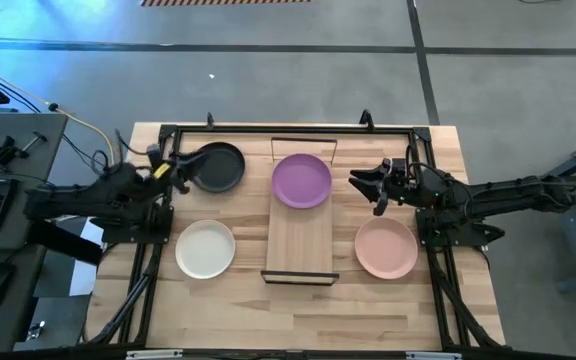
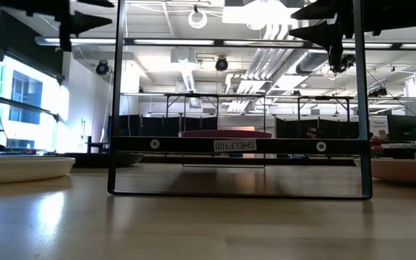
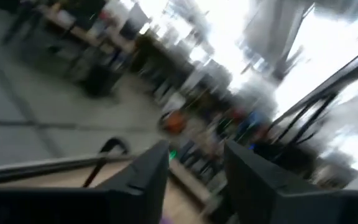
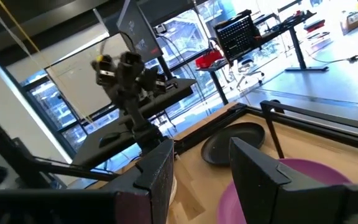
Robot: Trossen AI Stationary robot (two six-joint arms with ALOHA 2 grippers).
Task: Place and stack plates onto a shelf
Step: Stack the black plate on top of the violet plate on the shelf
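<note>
One plate (image 1: pixel 301 181) lies on the shelf (image 1: pixel 299 248); three flank it on the table (image 1: pixel 298 310).

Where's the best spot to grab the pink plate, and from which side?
Probably the rim of the pink plate on its far edge, coming down from above. It lies flat, so only the thin raised rim gives a hold, and the open right end effector sits just beyond that edge.

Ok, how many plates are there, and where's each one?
4. Purple plate on the shelf; black plate and white plate left of it; pink plate on its right. None looks hidden.
</note>
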